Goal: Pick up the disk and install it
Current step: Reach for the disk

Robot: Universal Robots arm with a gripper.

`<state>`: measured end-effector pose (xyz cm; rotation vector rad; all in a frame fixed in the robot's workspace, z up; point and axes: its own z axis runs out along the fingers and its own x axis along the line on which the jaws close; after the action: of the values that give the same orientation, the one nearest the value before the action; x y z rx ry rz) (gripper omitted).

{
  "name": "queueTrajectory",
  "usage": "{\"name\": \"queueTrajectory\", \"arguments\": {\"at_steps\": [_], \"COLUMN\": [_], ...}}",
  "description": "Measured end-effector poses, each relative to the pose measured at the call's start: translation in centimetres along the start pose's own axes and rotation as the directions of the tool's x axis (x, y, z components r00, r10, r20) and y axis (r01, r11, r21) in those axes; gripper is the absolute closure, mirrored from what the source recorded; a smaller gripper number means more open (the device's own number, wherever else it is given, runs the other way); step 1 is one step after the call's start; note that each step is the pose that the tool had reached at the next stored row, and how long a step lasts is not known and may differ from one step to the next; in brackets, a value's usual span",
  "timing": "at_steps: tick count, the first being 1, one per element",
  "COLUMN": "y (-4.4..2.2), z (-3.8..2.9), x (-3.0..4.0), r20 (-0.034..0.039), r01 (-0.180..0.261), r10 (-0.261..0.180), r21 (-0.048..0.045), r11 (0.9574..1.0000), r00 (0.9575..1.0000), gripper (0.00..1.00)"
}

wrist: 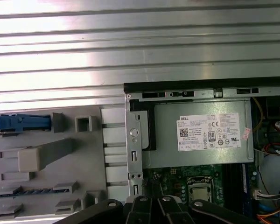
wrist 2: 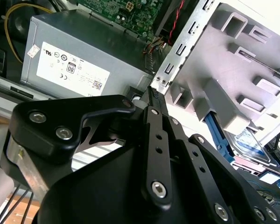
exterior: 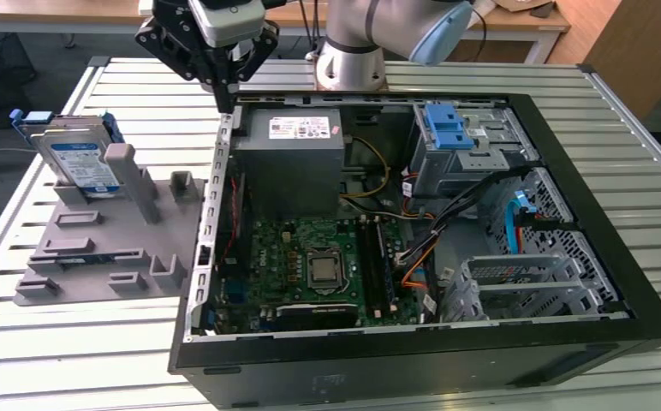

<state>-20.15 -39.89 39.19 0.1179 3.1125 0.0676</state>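
Observation:
The disk (exterior: 80, 158) is a silver drive with a white-and-blue label in a blue carrier. It stands on edge in the grey fixture (exterior: 102, 248) at the exterior view's left, beside the open computer case (exterior: 422, 342). The first wrist view has its blue carrier edge (wrist: 21, 122), and the second wrist view has part of its label (wrist 2: 249, 142) behind the fixture. My gripper (exterior: 231, 101) hangs above the case's back left corner, to the right of the disk and apart from it. Its fingers (wrist 2: 151, 100) are shut together on nothing.
Inside the case are a grey power supply (exterior: 296, 150), the motherboard (exterior: 313, 265), a drive bay with a blue latch (exterior: 450, 128) and a metal drive cage (exterior: 525, 282). All of it rests on a slatted metal table (exterior: 80, 360). The arm's base (exterior: 348, 64) stands behind the case.

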Motion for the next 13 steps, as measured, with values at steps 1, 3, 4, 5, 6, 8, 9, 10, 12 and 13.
{"name": "queueTrajectory", "arguments": {"at_steps": [1, 3, 4, 5, 6, 8, 9, 10, 12, 13], "y": [0.00, -0.01, -0.01, -0.02, -0.02, -0.03, -0.03, -0.04, -0.05, -0.05], "z": [0.00, 0.00, 0.01, 0.01, 0.00, 0.00, 0.00, 0.00, 0.01, 0.00], "x": [0.03, 0.11, 0.16, 0.21, 0.27, 0.38, 0.43, 0.48, 0.57, 0.62], "r20": [0.0000, 0.0000, 0.0000, 0.0000, 0.0000, 0.0000, 0.0000, 0.0000, 0.0000, 0.0000], "r01": [0.000, 0.000, 0.000, 0.000, 0.000, 0.000, 0.000, 0.000, 0.000, 0.000], "r10": [0.000, 0.000, 0.000, 0.000, 0.000, 0.000, 0.000, 0.000, 0.000, 0.000], "r21": [0.0000, 0.0000, -0.0001, 0.0000, 0.0000, 0.0000, 0.0000, 0.0000, 0.0000, 0.0001], "r11": [1.0000, 1.0000, 1.0000, 1.0000, 1.0000, 1.0000, 1.0000, 1.0000, 1.0000, 1.0000], "r00": [1.0000, 1.0000, 1.0000, 1.0000, 1.0000, 1.0000, 1.0000, 1.0000, 1.0000, 1.0000], "gripper": [0.89, 0.89, 0.89, 0.89, 0.89, 0.89, 0.89, 0.89, 0.89, 0.89]}}
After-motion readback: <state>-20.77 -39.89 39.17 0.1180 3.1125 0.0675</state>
